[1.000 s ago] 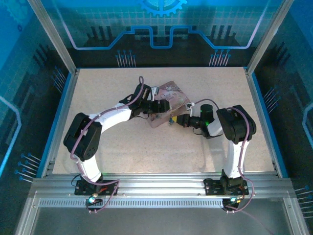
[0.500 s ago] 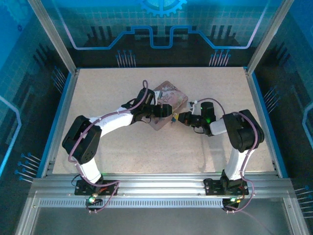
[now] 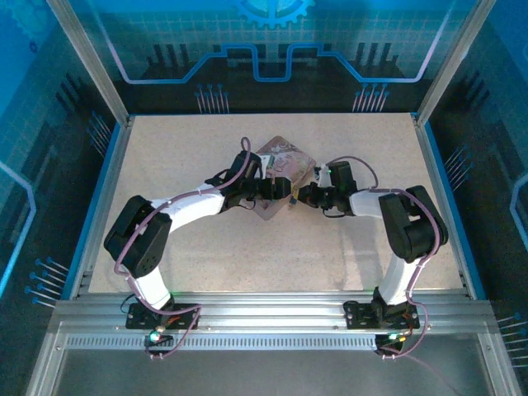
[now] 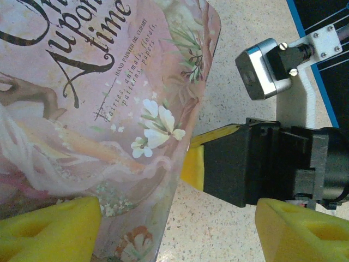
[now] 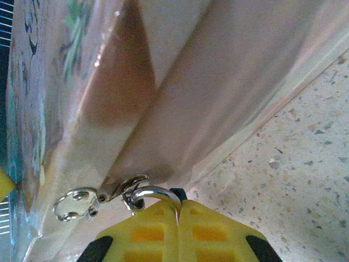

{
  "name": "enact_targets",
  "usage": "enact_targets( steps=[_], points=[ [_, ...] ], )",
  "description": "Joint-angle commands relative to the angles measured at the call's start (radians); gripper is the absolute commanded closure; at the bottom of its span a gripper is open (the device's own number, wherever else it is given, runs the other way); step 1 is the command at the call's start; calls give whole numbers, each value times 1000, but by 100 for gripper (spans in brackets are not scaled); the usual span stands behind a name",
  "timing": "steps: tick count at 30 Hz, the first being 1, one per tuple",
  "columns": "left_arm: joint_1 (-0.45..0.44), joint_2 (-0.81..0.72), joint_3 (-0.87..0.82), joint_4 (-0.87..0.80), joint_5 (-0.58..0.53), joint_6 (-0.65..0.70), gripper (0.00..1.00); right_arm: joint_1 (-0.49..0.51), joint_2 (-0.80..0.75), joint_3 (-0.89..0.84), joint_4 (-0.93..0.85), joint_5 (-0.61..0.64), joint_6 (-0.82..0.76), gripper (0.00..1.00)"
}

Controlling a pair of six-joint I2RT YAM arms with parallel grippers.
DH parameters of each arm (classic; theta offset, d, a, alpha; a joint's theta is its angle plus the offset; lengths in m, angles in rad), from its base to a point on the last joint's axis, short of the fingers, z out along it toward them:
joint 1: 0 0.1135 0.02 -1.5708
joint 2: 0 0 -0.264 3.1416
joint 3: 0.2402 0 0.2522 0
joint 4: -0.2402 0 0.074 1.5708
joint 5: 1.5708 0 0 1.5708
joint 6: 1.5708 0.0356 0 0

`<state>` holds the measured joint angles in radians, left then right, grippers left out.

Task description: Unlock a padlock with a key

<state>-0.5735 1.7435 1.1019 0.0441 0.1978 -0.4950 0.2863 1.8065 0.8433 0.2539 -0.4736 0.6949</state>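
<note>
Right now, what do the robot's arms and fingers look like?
The left arm and right arm have white links between bulky black joints, each trailed by a thin purple cable. Their fingers are yellow, blocky, with moulded recesses.

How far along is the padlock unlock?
Done: the right fingers have reached the padlock at the pink tin's clasp and are shut on it. In hand: steadying it there, with the left fingers open at the tin's edge. Left: the unlocking itself. The shackle loops through the clasp ring, and the fingers hide any key.
</note>
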Motion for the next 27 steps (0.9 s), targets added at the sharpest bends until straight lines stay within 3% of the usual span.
enact_targets(
  steps=[1,27],
  points=[
    [-14,17,-47,-105,14,-14,24,4,18,11,-50,58,-20,100],
    [-36,39,-85,-99,-8,2,24,-53,-32,31,7,27,230,100]
  ],
)
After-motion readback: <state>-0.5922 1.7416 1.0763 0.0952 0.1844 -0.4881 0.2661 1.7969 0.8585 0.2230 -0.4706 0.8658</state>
